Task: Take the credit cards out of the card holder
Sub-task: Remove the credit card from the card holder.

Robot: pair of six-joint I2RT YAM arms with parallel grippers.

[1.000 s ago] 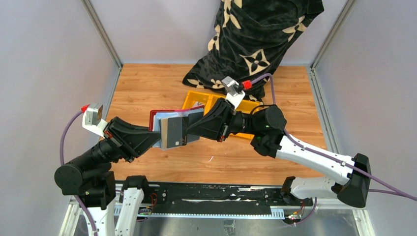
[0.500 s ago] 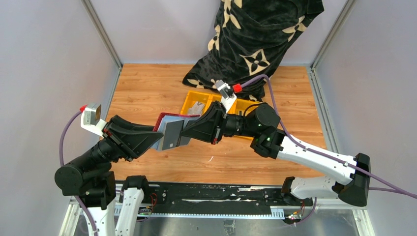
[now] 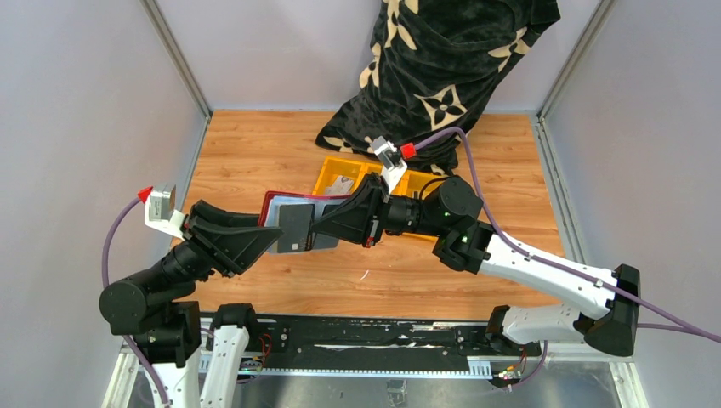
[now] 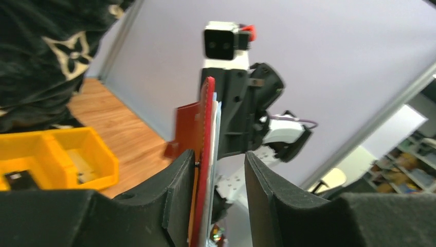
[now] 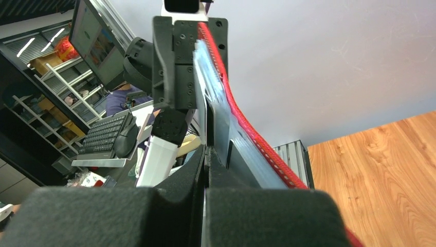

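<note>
The dark red card holder (image 3: 270, 202) hangs open in the air between my two arms, silvery-grey inside. In the left wrist view its red edge (image 4: 208, 134) lies against one finger of my left gripper (image 4: 218, 157), with a clear gap to the other finger. The jaws stand apart. My right gripper (image 3: 316, 229) is shut on a grey credit card (image 3: 296, 229) that lies on the holder's inner face. In the right wrist view, the right gripper (image 5: 206, 154) pinches the card's thin edge (image 5: 201, 123), with the holder's red rim (image 5: 241, 123) beside it.
A yellow three-compartment bin (image 3: 327, 174) sits on the wooden table behind the holder, with a pale item in its left part. It also shows in the left wrist view (image 4: 97, 149). A black patterned cloth (image 3: 442, 59) is heaped at the back wall.
The right wrist has rolled and shifted slightly left with the card. The holder and card have turned flatter and sunk a little. The left arm has lowered slightly.
</note>
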